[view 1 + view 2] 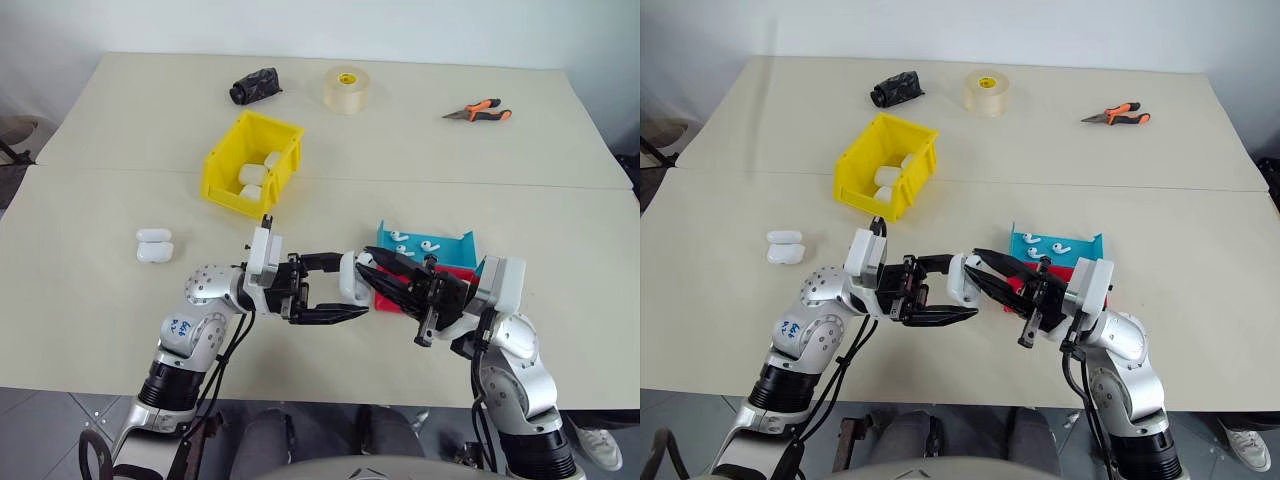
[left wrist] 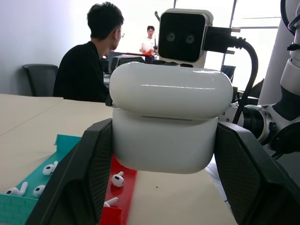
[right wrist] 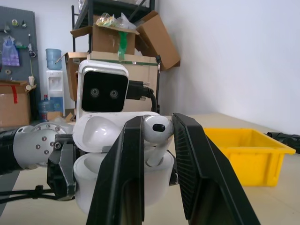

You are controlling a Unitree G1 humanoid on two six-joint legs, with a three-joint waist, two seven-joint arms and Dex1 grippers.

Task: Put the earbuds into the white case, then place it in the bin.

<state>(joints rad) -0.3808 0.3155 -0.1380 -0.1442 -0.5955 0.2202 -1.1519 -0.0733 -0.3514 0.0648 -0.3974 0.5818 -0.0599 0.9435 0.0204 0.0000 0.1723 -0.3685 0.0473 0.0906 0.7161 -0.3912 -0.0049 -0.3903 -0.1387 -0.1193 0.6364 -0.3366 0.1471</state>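
Left fingers (image 2: 93,159) grasping white case (image 2: 166,119), lid up. Right fingers (image 3: 122,178) pinching one earbud (image 3: 156,133) right over case, near blue tray (image 1: 425,243).

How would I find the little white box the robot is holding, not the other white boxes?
Look at the near middle of the cream table, where the two arms meet. The white case sits up in the air in the left gripper, with its lid open. The others lie in the yellow bin or on the table; this one has the right gripper holding an earbud at it.
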